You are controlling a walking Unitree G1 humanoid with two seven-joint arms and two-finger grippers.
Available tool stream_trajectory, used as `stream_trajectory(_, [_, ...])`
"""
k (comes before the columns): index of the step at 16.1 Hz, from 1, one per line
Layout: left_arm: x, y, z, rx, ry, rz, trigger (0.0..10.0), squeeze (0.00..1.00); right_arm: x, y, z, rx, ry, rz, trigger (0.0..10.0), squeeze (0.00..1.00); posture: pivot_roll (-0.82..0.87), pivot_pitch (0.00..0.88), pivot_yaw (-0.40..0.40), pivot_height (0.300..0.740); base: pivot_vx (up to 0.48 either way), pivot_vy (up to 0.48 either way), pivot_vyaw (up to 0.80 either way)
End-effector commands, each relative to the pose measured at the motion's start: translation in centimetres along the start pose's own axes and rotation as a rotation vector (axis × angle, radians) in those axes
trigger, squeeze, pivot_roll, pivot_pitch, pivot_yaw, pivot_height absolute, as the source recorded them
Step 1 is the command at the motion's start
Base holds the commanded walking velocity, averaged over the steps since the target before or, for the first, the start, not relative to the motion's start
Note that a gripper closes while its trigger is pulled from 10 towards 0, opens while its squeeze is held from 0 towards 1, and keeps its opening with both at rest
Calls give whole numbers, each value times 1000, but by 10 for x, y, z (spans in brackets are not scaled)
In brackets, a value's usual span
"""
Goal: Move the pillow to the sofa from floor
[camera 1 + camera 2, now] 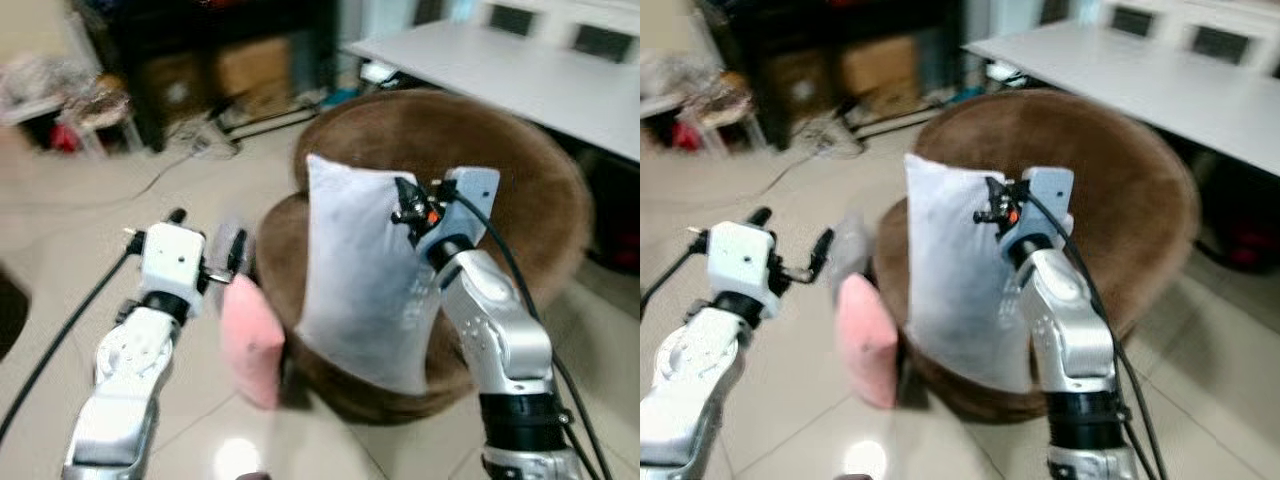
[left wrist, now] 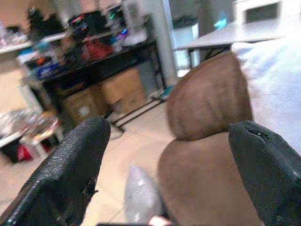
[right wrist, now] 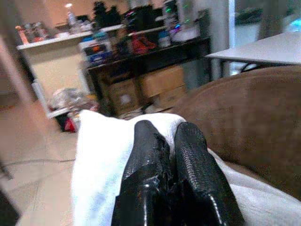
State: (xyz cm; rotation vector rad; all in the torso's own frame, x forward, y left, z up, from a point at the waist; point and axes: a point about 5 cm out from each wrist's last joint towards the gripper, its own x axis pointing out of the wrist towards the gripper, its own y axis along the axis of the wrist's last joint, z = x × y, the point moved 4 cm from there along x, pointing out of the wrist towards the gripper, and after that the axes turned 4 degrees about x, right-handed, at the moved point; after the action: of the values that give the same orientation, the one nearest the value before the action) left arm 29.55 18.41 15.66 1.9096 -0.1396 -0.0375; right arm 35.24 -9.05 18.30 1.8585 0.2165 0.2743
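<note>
The right gripper (image 3: 171,136) is clenched on the top edge of the white pillow (image 1: 365,270), its two black fingers pressed together with the fabric pinched between them. Held that way the pillow hangs upright off the floor, its lower corner dangling over the front edge of the round brown sofa (image 1: 520,190), likely so it can be swung onto the seat. The left gripper (image 1: 205,250) is raised over the tiled floor off the sofa's left edge, fingers spread wide and grasping nothing. Just below it a pink pillow (image 1: 250,340) stands on the floor, leaning against the sofa's left front edge, with a greyish bundle (image 2: 141,195) beside it that is too blurred to identify. Beyond the sofa's back rim runs a white table (image 1: 500,65); dark shelving with cardboard boxes (image 1: 250,65) and loose cables lie at the far side of the floor
</note>
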Motion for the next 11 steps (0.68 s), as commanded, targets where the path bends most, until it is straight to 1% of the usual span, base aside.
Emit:
stream_trajectory(1, [3,6,7,-8,-22,21,10000,0,-1,13,4,-11,-4,45,10000,0,-40,0,-25,740,285,0,0])
stream_trajectory(11, [3,6,7,-10,-26,19,10000,0,0,13,5,-18,-8,41,10000,0,-43,0,-24,740,284,0,0])
